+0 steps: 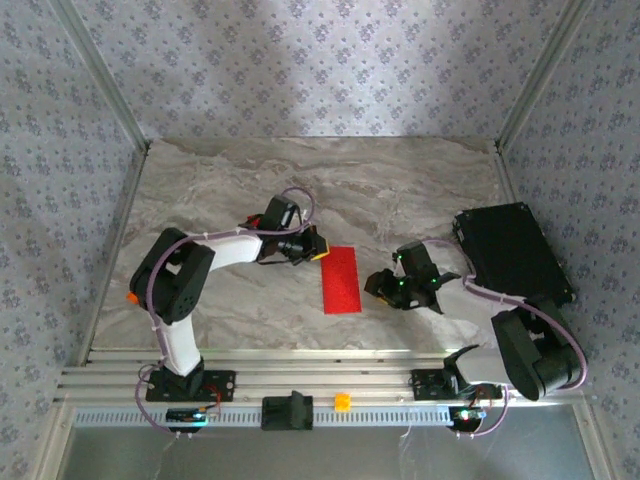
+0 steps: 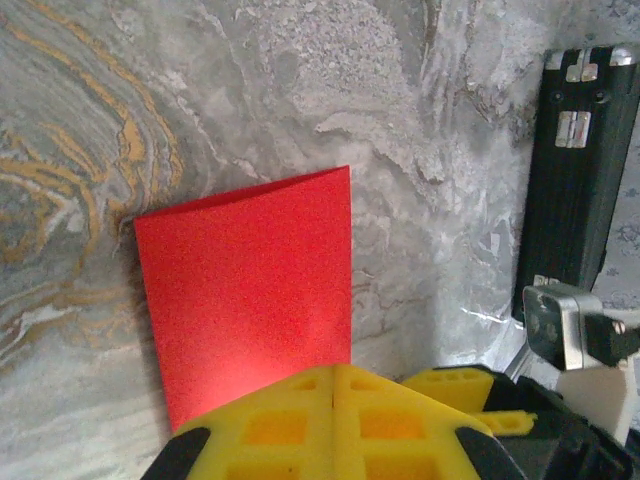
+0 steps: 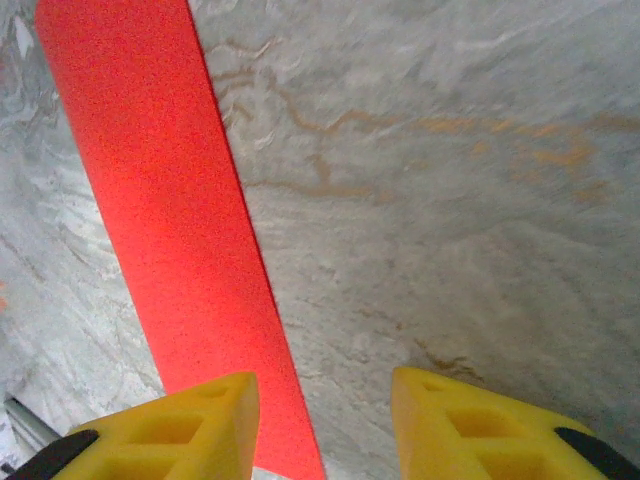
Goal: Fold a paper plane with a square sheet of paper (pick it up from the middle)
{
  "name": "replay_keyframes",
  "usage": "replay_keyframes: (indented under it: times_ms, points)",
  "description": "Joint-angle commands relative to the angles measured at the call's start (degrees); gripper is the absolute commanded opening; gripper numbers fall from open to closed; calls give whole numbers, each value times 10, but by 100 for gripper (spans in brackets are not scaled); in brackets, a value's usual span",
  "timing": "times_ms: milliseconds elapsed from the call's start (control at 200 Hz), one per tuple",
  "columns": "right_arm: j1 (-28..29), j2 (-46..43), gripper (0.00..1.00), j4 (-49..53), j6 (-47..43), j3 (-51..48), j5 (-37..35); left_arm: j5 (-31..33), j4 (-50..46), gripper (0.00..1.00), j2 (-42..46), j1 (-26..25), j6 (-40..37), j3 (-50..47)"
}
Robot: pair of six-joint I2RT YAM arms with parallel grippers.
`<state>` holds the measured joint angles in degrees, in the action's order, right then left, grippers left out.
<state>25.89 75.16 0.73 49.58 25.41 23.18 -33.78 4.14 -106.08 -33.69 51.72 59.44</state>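
The square sheet of paper (image 1: 340, 280) lies flat on the marble table as a narrow bright red rectangle, its long side running away from the arms. My left gripper (image 1: 318, 252) is at the paper's far left corner. In the left wrist view its yellow fingers (image 2: 333, 372) are pressed together, tips over the near edge of the paper (image 2: 245, 290). My right gripper (image 1: 385, 290) sits just right of the paper, low over the table. In the right wrist view it stands open (image 3: 322, 385), with the left finger (image 3: 200, 420) over the edge of the paper (image 3: 170, 200) and bare marble in the gap.
A black case (image 1: 512, 255) lies at the right of the table behind the right arm and stands out in the left wrist view (image 2: 580, 170). A small orange block (image 1: 342, 401) and a black part (image 1: 287, 410) sit on the front rail.
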Motion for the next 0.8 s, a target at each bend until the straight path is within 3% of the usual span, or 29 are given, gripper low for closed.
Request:
replay_keyframes:
  times_ms: [0, 200, 660, 795]
  points:
    - [16, 18, 40, -8, 14, 1, 16, -26, -14, 2, -19, 2, -9, 33]
    - [35, 41, 35, -17, 22, 9, 16, -38, -24, 1, -37, 0, -17, 49]
    - [48, 11, 35, 23, 15, 23, -7, -43, -36, 0, -98, -10, -37, 73]
    - [50, 2, 36, 27, 10, 22, 0, -30, -84, 0, -109, -8, -72, 76]
